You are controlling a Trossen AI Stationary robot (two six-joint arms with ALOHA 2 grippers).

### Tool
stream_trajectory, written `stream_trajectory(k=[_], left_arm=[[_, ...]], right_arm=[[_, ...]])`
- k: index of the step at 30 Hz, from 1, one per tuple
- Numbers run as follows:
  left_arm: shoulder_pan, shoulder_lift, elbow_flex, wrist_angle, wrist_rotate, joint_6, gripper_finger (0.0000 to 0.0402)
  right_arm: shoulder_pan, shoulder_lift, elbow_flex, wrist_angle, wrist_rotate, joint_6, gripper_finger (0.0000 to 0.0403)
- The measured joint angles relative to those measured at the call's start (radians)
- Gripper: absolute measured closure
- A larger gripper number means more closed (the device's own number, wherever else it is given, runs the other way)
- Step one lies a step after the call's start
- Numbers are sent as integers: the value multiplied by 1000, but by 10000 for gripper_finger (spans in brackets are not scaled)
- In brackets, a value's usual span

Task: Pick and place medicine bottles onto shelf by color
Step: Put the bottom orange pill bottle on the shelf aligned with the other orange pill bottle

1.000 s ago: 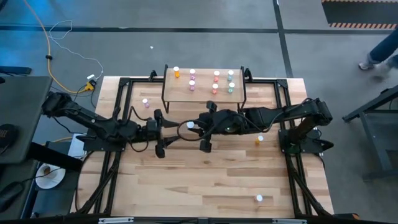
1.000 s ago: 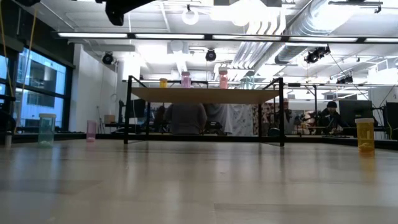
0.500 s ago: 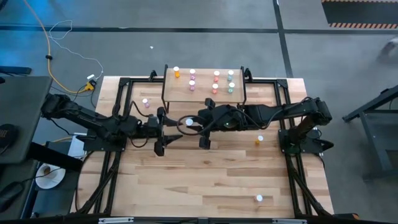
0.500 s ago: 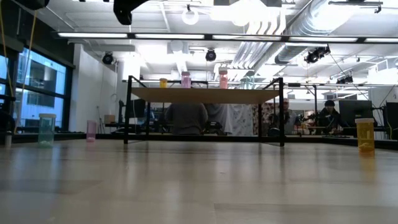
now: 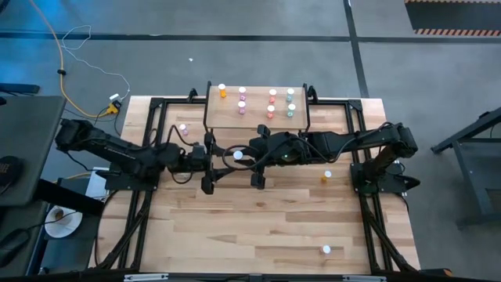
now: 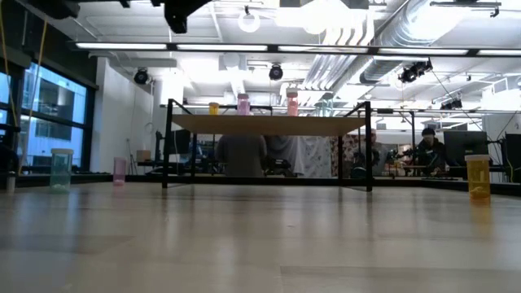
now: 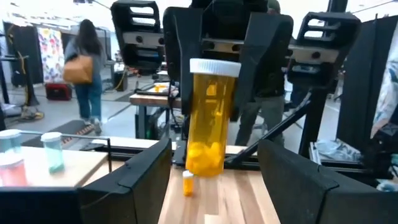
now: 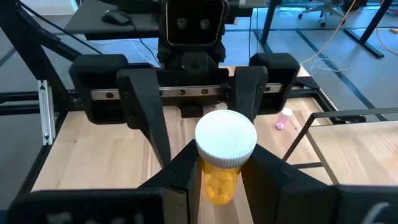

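1. An orange medicine bottle (image 8: pixel 224 158) with a white cap is clamped between the fingers of the right gripper (image 5: pixel 238 156), held in the air just in front of the shelf (image 5: pixel 257 117).
2. The left gripper (image 5: pixel 217 162) faces it from the other side, its jaws spread wide and the bottle (image 7: pixel 208 118) between them, untouched.
3. On the shelf stand an orange bottle (image 5: pixel 222 91) at one end, pink ones (image 5: pixel 242 99), red ones (image 5: pixel 272 102) and teal ones (image 5: pixel 290 100) toward the other.
4. A pink bottle (image 5: pixel 183 128) stands on the table beside the shelf.
5. Another orange bottle (image 5: pixel 327 176) stands in front of the shelf, and a further bottle (image 5: pixel 326 250) well away from the shelf near the table edge.
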Motion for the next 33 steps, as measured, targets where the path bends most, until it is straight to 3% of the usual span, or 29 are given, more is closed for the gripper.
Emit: stream_trajectory(k=[7, 20, 33], left_arm=[[3, 68, 78, -33, -2, 23, 174], [3, 69, 80, -33, -60, 29, 179], [3, 69, 79, -37, -62, 60, 275]], right_arm=[[0, 0, 0, 0, 0, 0, 321], [0, 0, -1, -17, -4, 0, 321], [0, 0, -1, -21, -1, 10, 321]])
